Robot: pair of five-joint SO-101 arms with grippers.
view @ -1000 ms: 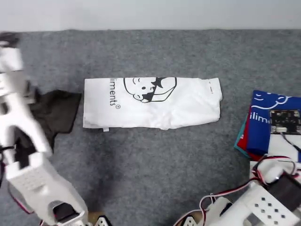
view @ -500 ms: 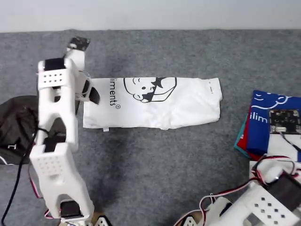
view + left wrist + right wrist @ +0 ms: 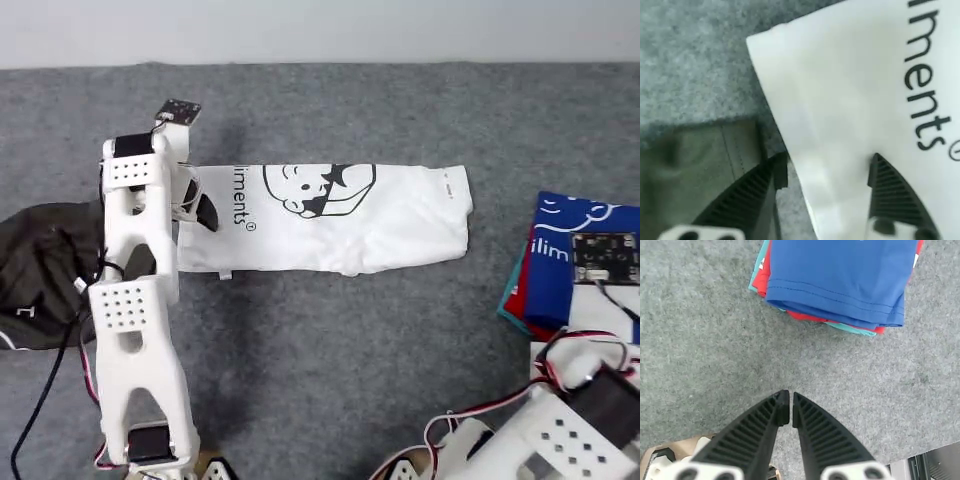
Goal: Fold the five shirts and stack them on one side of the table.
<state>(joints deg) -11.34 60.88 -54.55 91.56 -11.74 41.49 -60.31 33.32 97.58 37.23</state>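
White shirt (image 3: 850,90) edge lies between the parted fingers (image 3: 890,190) of the left gripper (image 3: 829,162).

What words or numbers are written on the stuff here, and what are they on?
White shirt: black letters, cut off by the fold, so no whole word can be read.
Blue shirt: white letters, cut off at the edge, so no whole word.
Black shirt: a tiny white mark, too small to read.
I see no numbers.

Left tool (image 3: 197,206) at white shirt (image 3: 385,235) lettered end; dark shirt (image 3: 45,275) beside arm; folded stack (image 3: 553,292) far right.
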